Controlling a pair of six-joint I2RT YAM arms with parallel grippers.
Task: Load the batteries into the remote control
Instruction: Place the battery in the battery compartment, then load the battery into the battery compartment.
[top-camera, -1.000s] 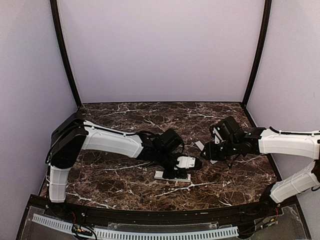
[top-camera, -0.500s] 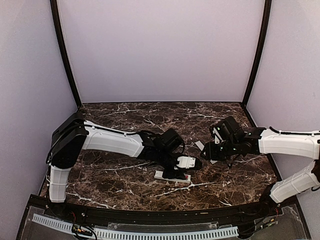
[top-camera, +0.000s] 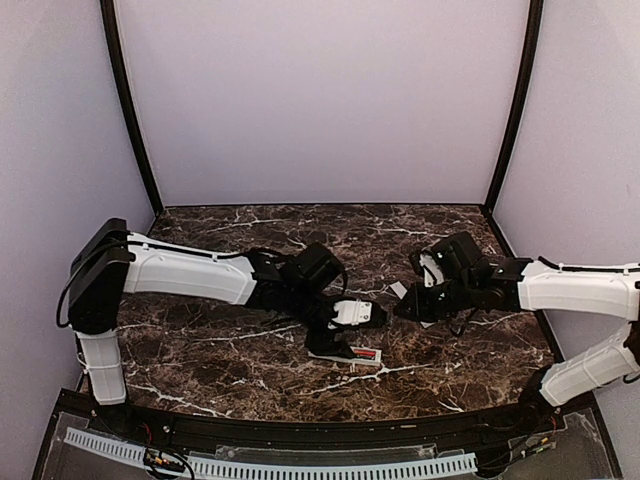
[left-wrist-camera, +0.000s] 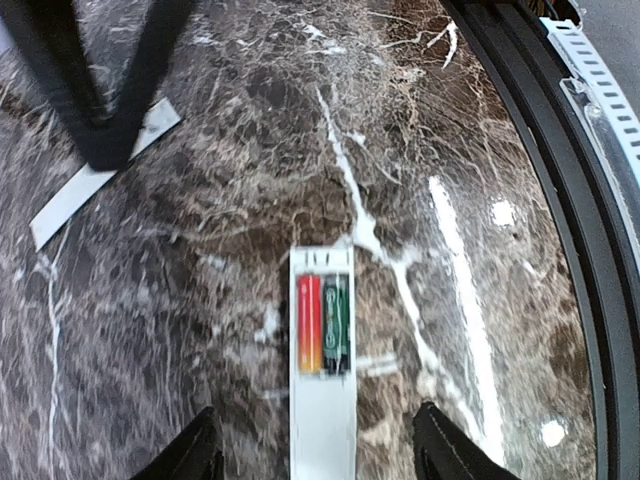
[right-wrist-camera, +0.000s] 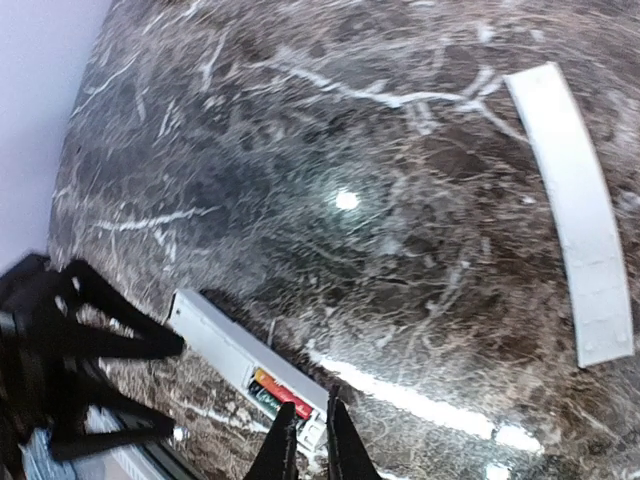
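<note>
The remote control (left-wrist-camera: 322, 410) lies flat on the marble with its battery bay facing up. Both batteries sit side by side in the bay, a red-orange one (left-wrist-camera: 310, 325) and a dark green one (left-wrist-camera: 337, 325). My left gripper (left-wrist-camera: 320, 455) is open, its fingers standing well apart on either side of the remote's plain end without touching it. In the right wrist view the remote (right-wrist-camera: 215, 335) runs diagonally, and my right gripper (right-wrist-camera: 310, 435) hovers over its battery end with the fingers almost together and nothing between them. From above, the remote (top-camera: 345, 352) lies under the left gripper's fingers.
A thin pale-grey strip (right-wrist-camera: 575, 210) lies loose on the marble beyond the remote, also the strip (left-wrist-camera: 95, 180) in the left wrist view. The table's black raised rim (left-wrist-camera: 530, 150) runs well in front of the remote.
My left gripper has opened, come up off the remote and drawn back to the left. My right gripper's fingers have closed together. The remote has stayed put.
</note>
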